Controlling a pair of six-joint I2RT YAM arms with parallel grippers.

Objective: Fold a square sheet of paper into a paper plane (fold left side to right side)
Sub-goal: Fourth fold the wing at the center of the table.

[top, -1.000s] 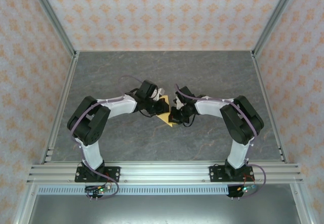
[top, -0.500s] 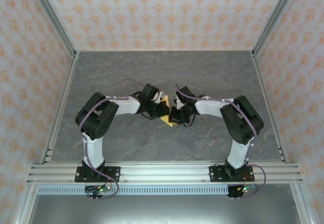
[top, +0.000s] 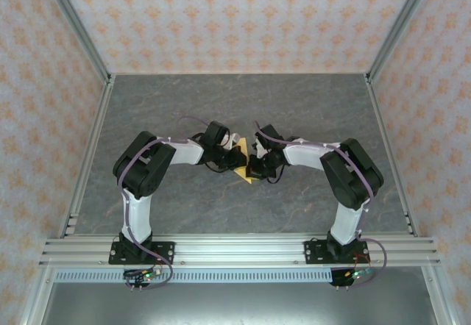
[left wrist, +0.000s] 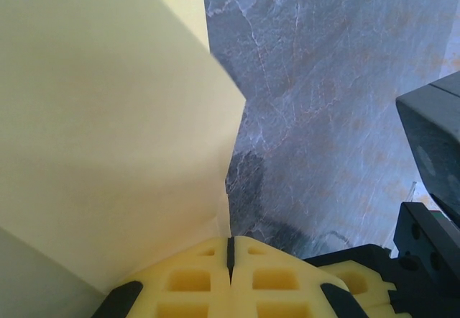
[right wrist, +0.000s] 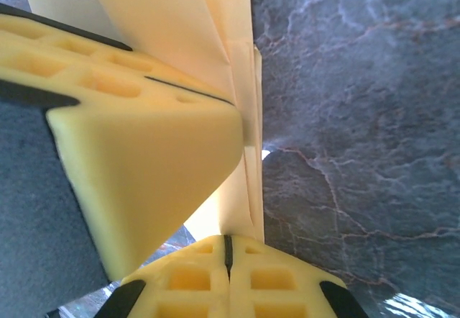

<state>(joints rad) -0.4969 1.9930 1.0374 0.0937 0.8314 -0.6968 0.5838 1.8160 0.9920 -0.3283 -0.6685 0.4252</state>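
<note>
Thin, light, floppy paper at the middle of the table, likely easy to wrinkle or tear; best held close to an edge. Pinched at 3 o'clock by the left gripper, also at 3 o'clock by the right gripper.

Seen from above, the left end effector and right end effector hide most of the square sheet of paper, its folds too small to tell. The left wrist view cuts it off at top and left.
</note>
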